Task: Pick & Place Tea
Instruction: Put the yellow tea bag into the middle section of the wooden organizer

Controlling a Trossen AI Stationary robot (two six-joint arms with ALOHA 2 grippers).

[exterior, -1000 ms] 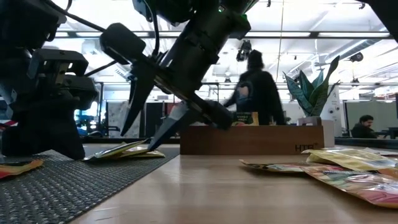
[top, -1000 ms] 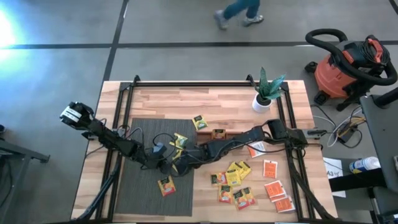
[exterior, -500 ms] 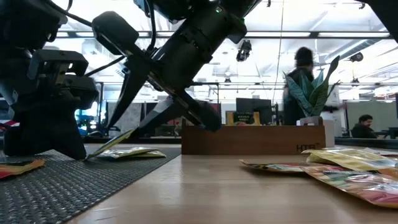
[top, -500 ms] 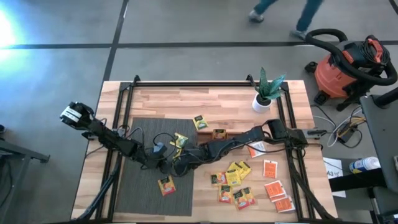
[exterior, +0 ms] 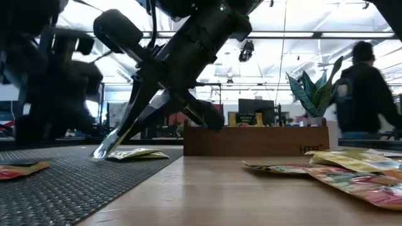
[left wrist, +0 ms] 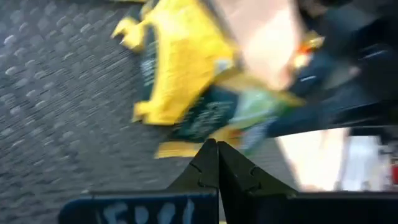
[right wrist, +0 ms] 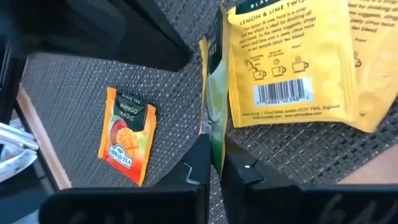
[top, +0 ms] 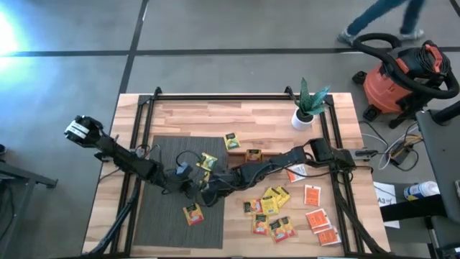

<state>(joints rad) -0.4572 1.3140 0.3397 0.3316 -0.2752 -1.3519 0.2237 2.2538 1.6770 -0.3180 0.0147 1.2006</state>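
Here the right end effector pinches a yellow-green tea sachet on edge over the grey mat; the left end effector is closed.

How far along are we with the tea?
Done: a few sachets lie on the grey mat, one stands in the wooden tray. In hand: the right gripper, jaws shut, pinches a yellow sachet edge-on over the mat. Left: the pile on the bare table.

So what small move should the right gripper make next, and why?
Probably lift straight up. The right gripper is shut on the edge of a yellow-green sachet, which stands on edge on the dark mat beside another yellow sachet.
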